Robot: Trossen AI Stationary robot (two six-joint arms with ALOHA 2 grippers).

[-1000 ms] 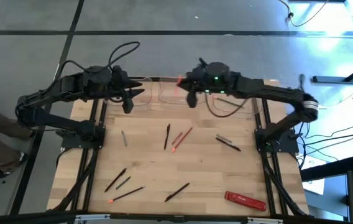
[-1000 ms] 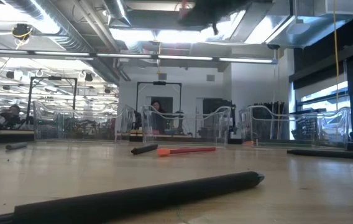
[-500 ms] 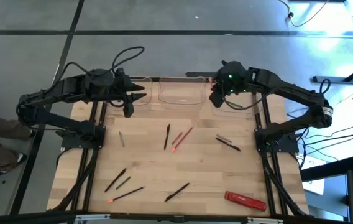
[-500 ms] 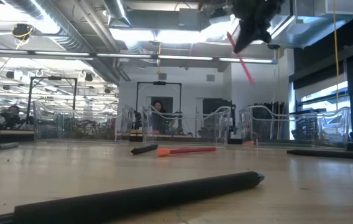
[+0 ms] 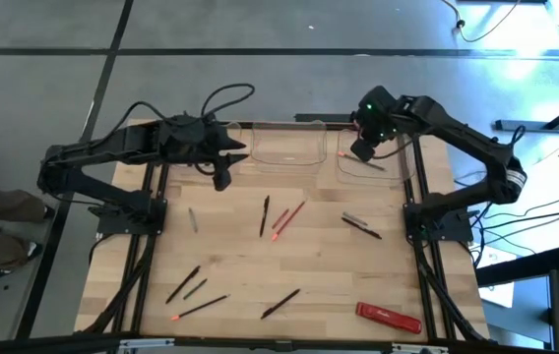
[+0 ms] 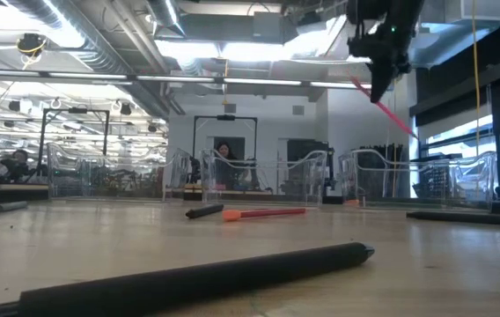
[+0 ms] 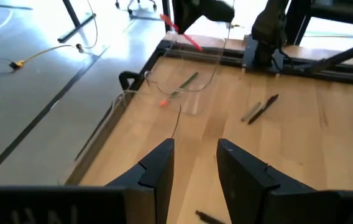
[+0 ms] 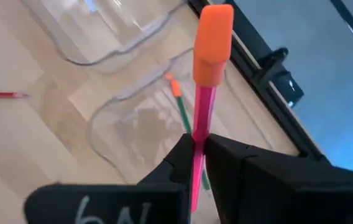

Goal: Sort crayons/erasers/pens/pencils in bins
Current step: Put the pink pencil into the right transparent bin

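My right gripper is in the air over the right one of three clear bins at the table's far edge, shut on a pink pencil with an orange end. In the low view the pencil slants down below the gripper. A green pencil lies in that bin. My left gripper hovers open by the left bin, its fingers holding nothing. Black pens lie scattered on the table. My right gripper pinches the pink pencil's shaft between its two fingers, which point steeply down from above. The orange end sticks out on the wrist camera's side of the fingers. The pencil is lifted clear of the bin and hangs slanting below the fingers.
The middle bin stands between the other two. On the wood lie a red pencil, a grey pen, a pair of pens, more pens near the front and a flat red bar at the near right.
My right gripper has gone along the far edge toward the table's right, from over the middle bin to over the right bin, tipping its fingers steeply down; the pink pencil has stayed in its hold. My left gripper has drifted a little toward the table's right, staying open.
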